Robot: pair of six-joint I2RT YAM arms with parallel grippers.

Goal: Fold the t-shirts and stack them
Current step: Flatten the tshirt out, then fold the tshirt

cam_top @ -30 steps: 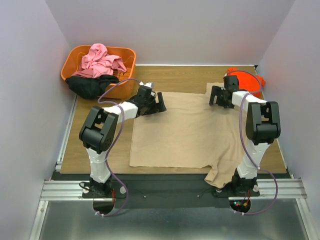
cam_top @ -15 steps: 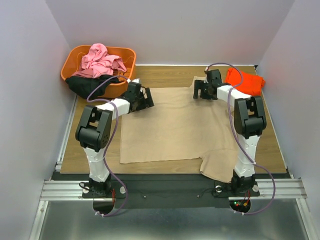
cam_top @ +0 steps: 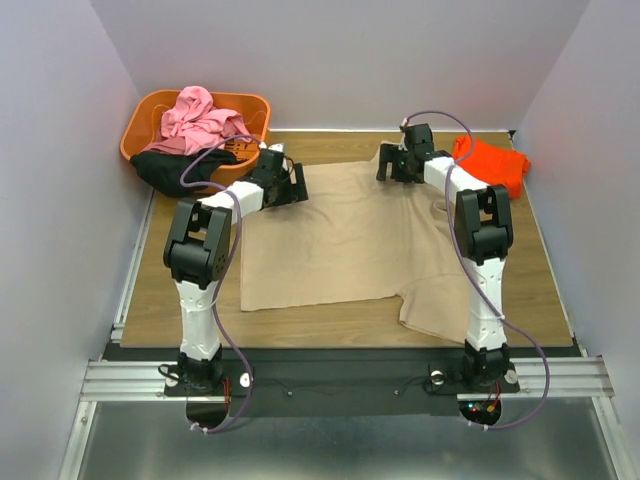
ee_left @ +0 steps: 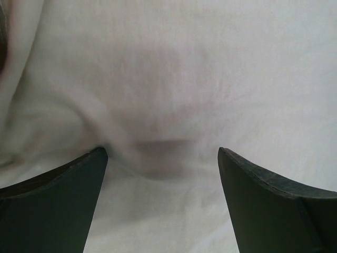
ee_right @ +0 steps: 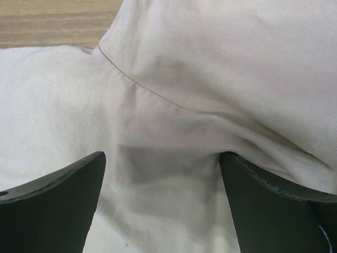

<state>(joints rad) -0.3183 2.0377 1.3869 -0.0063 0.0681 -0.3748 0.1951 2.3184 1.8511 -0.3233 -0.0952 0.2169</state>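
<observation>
Wooden worktop (cam_top: 150,300) carries your flat tan cloth t-shirt (cam_top: 340,240), spread across its middle. Your left jaws and right jaws both stand spread wide, low on that shirt's far edge, cloth bunched between each pair. Your bright orange-red folded t-shirt (cam_top: 492,162) lies at the far right corner.

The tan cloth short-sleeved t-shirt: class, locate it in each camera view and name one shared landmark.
Top external: tan cloth t-shirt spread over the middle of the wooden table.
Left wrist: t-shirt fills the frame behind the dark jaws.
Right wrist: t-shirt fills most of the frame, a seam crossing diagonally.
Landmark: the table's wood, top left in the right wrist view; hidden in the left.
</observation>
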